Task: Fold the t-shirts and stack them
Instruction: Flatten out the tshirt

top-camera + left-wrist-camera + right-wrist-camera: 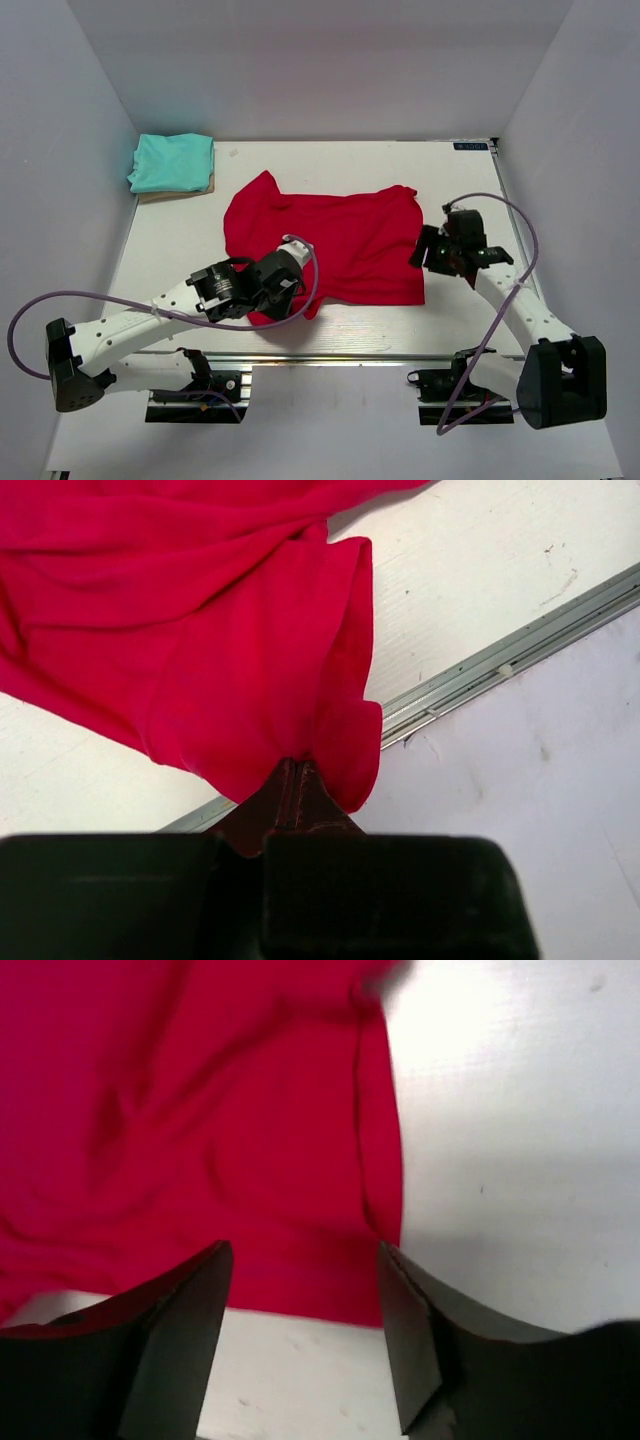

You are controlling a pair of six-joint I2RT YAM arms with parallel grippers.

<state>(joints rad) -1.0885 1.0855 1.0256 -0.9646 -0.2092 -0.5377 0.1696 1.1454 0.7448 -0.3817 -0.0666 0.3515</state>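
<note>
The bright red t-shirt [335, 240] lies spread and rumpled across the middle of the table. My left gripper [287, 292] is shut on its near-left corner; in the left wrist view the red cloth [230, 650] hangs bunched from the shut jaws of that gripper [296, 768]. My right gripper [426, 252] hovers at the shirt's right edge. Its fingers stand apart with nothing between them, and the right wrist view shows the gripper [305, 1260] over the red hem [300, 1280]. The light teal t-shirt [172, 162] rests neatly folded at the back left corner.
A tan sheet [170, 194] peeks out under the teal shirt. A metal rail [330, 357] runs along the table's near edge. White walls [60, 200] close in the left, right and back. Lilac cables [500, 205] loop from both arms.
</note>
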